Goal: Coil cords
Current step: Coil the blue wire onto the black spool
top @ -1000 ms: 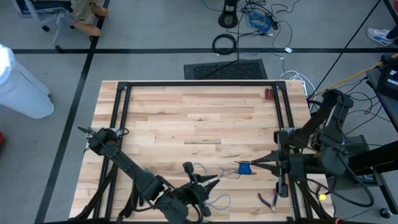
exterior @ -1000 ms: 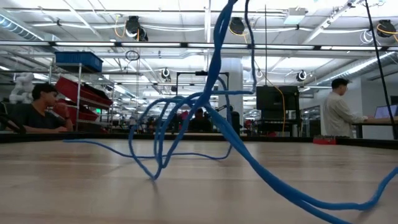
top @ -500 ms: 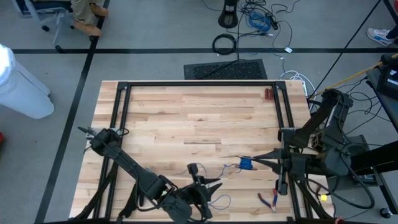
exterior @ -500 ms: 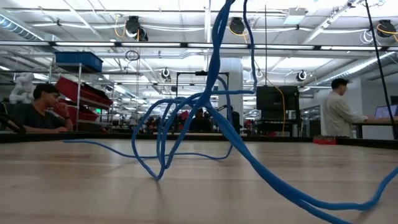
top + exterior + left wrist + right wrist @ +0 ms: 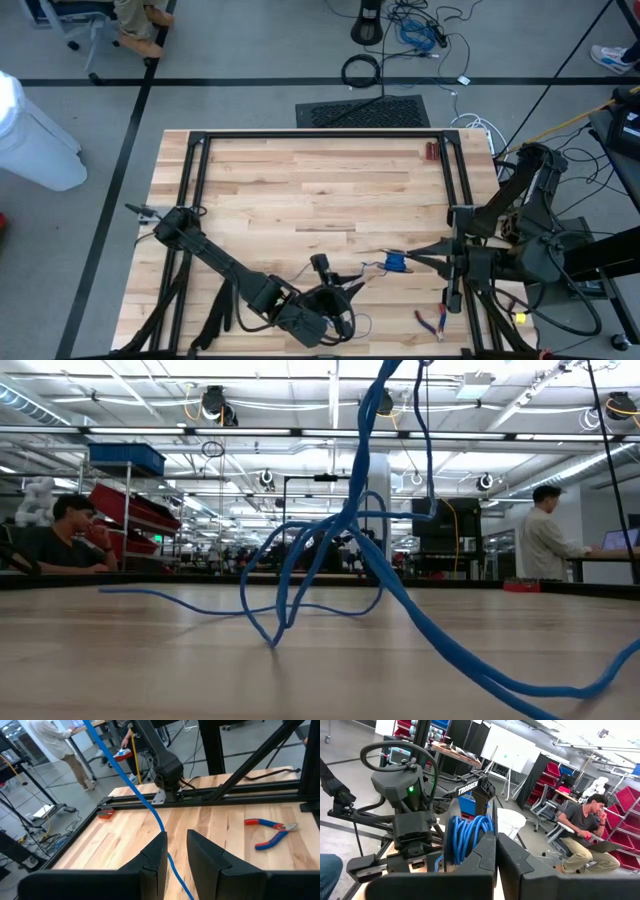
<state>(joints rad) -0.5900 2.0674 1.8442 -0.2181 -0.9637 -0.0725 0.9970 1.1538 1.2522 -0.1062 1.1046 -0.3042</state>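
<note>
The cord is thin and blue. Part of it is gathered into a small bundle of loops (image 5: 395,264) at my right gripper (image 5: 408,262), which is shut and points level toward the table's left, clear of the wood. From there a strand (image 5: 368,270) runs to my left gripper (image 5: 352,287) near the front edge, partly open around it. In the low view the cord (image 5: 352,520) drops from above. Slack loops touch the table at their lower bend (image 5: 275,642), and a long tail (image 5: 470,670) trails along the wood. My left gripper has a single strand (image 5: 161,822) of the cord running between its two fingers at their tips (image 5: 176,834). The fingers come nearly level from the table's left. The strand rises taut toward the far right and drops slack below the fingers. My right gripper (image 5: 496,836) is shut at the bundle of several loops (image 5: 467,837), coming level from the table's right. The loops stand upright beside one finger (image 5: 482,855), lifted clear of the table. That finger hides where they are pinched.
Red-handled pliers (image 5: 432,322) lie on the wood near the front right, also seen from the left wrist (image 5: 270,829). A small red object (image 5: 430,150) sits at the far right. Black frame rails (image 5: 320,134) border the table. People sit and stand in the room behind.
My left gripper has moved toward the table's right edge, closer to my right gripper, and sunk a little, taking the strand along. The slack loops touching the table have slid to the right with it. My right gripper has kept its place.
</note>
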